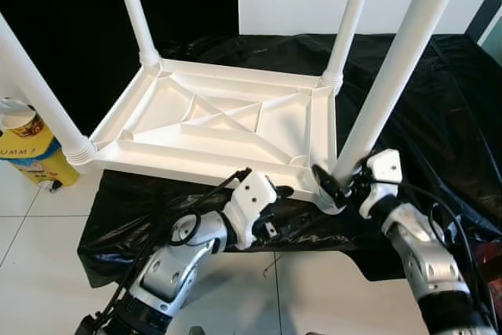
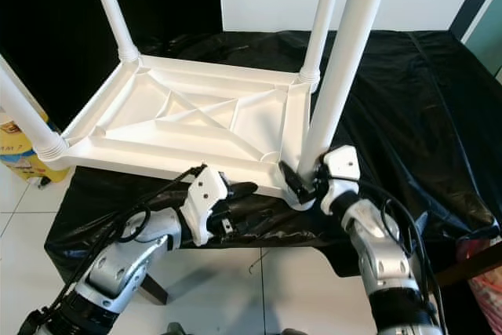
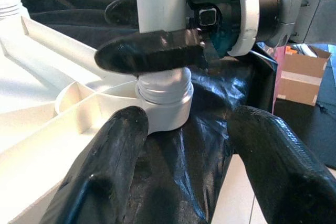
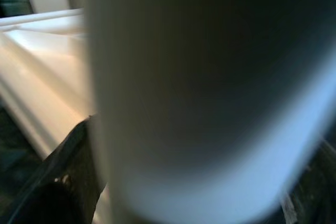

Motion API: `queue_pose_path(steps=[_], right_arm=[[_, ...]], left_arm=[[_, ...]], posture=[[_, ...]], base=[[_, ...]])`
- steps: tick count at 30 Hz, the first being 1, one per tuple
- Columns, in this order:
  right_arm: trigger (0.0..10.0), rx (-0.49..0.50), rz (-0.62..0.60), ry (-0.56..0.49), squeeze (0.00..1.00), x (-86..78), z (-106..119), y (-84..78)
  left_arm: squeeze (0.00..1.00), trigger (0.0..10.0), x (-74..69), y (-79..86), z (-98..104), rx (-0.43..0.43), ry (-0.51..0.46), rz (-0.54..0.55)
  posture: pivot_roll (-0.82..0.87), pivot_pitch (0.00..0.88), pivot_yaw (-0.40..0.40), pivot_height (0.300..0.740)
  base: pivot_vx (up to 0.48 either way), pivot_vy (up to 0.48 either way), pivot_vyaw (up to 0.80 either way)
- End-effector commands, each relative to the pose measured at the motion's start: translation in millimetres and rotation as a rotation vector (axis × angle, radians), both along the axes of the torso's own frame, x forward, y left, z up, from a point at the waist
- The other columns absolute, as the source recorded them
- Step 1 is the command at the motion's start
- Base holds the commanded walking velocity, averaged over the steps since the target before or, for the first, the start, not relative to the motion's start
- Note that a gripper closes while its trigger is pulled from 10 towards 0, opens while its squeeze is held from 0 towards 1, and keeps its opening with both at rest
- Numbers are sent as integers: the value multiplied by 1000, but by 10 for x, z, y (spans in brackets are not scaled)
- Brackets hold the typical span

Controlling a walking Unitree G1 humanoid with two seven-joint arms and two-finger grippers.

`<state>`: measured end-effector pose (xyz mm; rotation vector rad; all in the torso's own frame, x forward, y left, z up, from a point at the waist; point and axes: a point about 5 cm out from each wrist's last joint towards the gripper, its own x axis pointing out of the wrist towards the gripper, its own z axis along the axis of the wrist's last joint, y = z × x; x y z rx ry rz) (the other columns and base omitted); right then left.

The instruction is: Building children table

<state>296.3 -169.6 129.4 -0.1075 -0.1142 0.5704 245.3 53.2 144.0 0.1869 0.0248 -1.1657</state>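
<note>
Clamping table leg (image 1: 396, 68), right gripper (image 3: 157, 51), cardboard box (image 3: 300, 77) beyond

Right silver arm reaches forward and up, and its black two-finger right gripper (image 1: 336, 186) is clamped around the base of the white round plastic table leg (image 1: 392, 76). Left silver arm is bent beside it, left gripper (image 3: 199, 145) fingers spread apart, holding nothing.

Silver jointed arms, white wrist housings, black cables, black-fingered tools

Bright, even light — head views sharp (right wrist view heavily blurred, shadowed).
</note>
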Motion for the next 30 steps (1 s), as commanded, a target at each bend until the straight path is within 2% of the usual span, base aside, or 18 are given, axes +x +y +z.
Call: queue_pose_path(steps=[1,2,3,4,5,10,11,13,14,15,16,21,22,23,25,27,30], right_arm=[[10000,-12,27,35,0,-11,-80,31],[8510,-23,55,45,0,8,-95,52],[8510,-23,55,45,0,8,-95,52],[4039,-33,77,50,0,24,-111,62],[0,-36,87,58,0,35,-126,62],[0,-42,94,67,0,47,-145,48],[0,-51,84,73,0,39,-159,20],[0,-52,90,82,0,32,-171,5],[4039,-48,80,88,0,25,-176,-8],[4039,-48,80,88,0,25,-176,-8],[10000,-46,65,92,0,23,-192,-14],[10000,-38,48,94,0,17,-201,-5],[10000,-26,2,92,0,11,-217,7],[10000,-7,-101,100,0,5,-232,-13],[10000,-7,-101,100,0,5,-232,-13],[10000,14,-272,97,0,-11,-233,-46],[10000,33,-330,93,0,-28,-225,-57]], left_arm=[[0,10000,7,17,-3,7,-5,45],[0,10000,13,26,2,7,-10,53],[0,10000,13,26,2,7,-10,53],[0,10000,18,36,8,6,-13,62],[0,10000,19,46,9,6,-14,67],[0,10000,25,56,14,10,-19,71],[0,10000,42,62,30,10,-22,79],[0,10000,63,66,50,10,-25,81],[0,10000,91,75,75,11,-31,85],[0,10000,91,75,75,11,-31,85],[0,10000,114,89,82,12,-35,89],[0,10000,135,103,90,15,-40,94],[0,10000,153,114,94,15,-42,99],[0,10000,152,110,101,4,-34,101],[0,10000,152,110,101,4,-34,101],[0,10000,151,114,111,4,-30,95],[0,10000,148,117,118,7,-32,90]], posture=[[-8,30,-36,740],[1,19,-42,740],[1,19,-42,740],[4,12,-44,740],[7,4,-47,740],[6,0,-48,740],[3,45,-58,740],[-4,47,-52,740],[-6,76,-56,740],[-6,76,-56,740],[-11,65,-53,740],[-12,66,-51,740],[-21,64,-41,740],[-27,86,-36,740],[-27,86,-36,740],[-23,108,-29,740],[-21,111,-33,740]], base=[[0,0,0],[0,0,0],[0,0,0],[0,0,0],[0,0,0],[0,0,0],[0,0,0],[0,0,0],[0,0,0],[0,0,0],[0,0,0],[0,0,0],[0,0,0],[0,0,0],[0,0,0],[0,0,0],[0,0,0]])
